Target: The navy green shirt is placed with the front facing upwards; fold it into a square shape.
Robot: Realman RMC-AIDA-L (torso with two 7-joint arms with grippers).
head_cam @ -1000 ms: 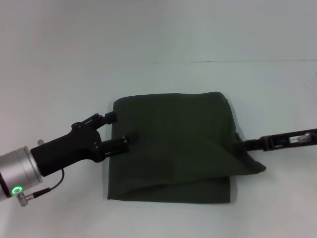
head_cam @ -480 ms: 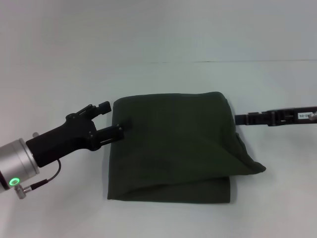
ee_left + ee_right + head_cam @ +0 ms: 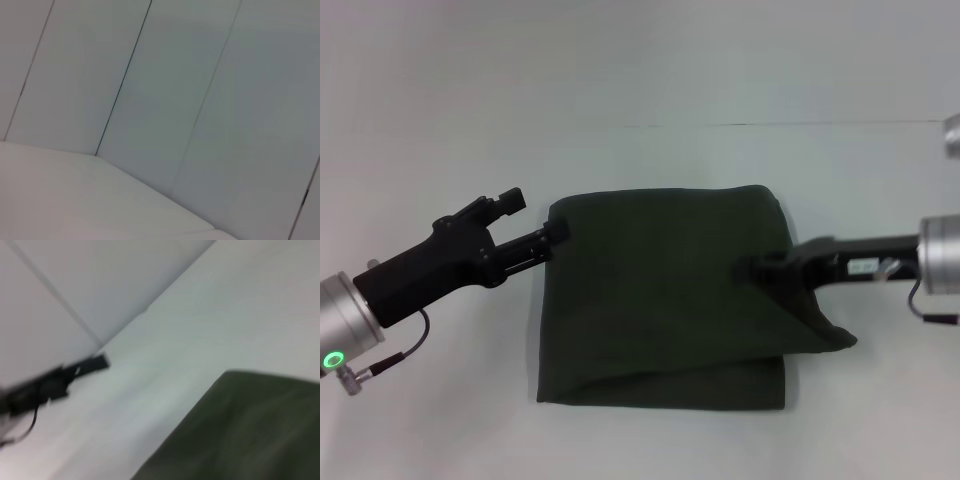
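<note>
The navy green shirt (image 3: 665, 295) lies mid-bench, folded to a near square; only a flap bulging at its right edge is judged left to tidy. The left claw (image 3: 532, 225), jaws apart, is held beside the upper-left corner. The right claw (image 3: 752, 270) is seen over the right side, its state untellable. The bench (image 3: 640, 80) is bare all round.

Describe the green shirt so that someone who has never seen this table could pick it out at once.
On the pale table, look at the middle, between the two black arms. The navy green shirt lies there folded into a rough square, plain dark olive with no lettering showing. The left hand is at its far left corner and the right hand is over its right part. It is the only cloth there.
</note>
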